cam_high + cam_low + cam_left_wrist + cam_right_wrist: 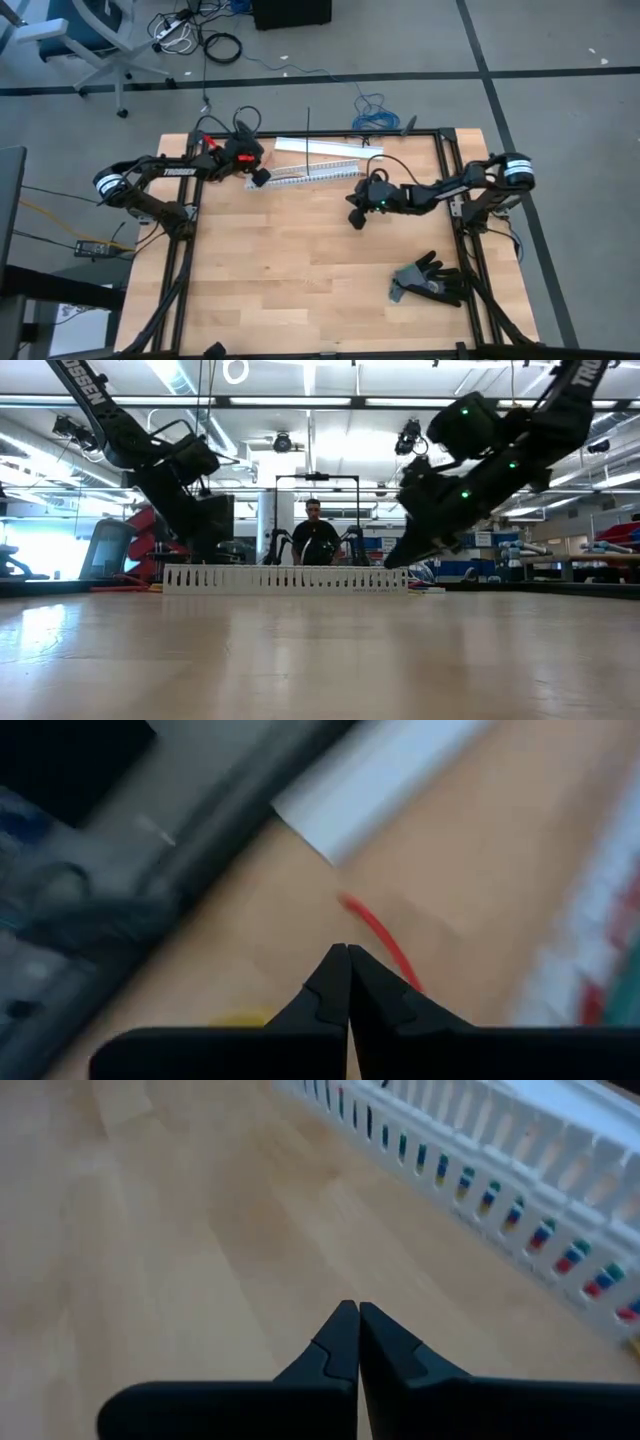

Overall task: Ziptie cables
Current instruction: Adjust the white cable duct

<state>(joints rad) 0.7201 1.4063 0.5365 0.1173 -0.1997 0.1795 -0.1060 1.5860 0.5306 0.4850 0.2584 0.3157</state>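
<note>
My two arms are dark w/ white wrist bands near the shoulders, white TROSSEN lettering on the left arm (165, 172), red fittings by its wrist, green LEDs on the right arm (430, 192), and each gripper (350, 1312) has black wedge-shaped fingers w/ stepped inner edges.

You're on a pale wood-plank table (300, 270), smooth, satin sheen. Slotted duct (520, 1165): white plastic, glossy; coloured cables (545, 1235) behind its slots. Glove (430, 280): black, matt cloth. Table frame (445, 160): dark metal.
</note>
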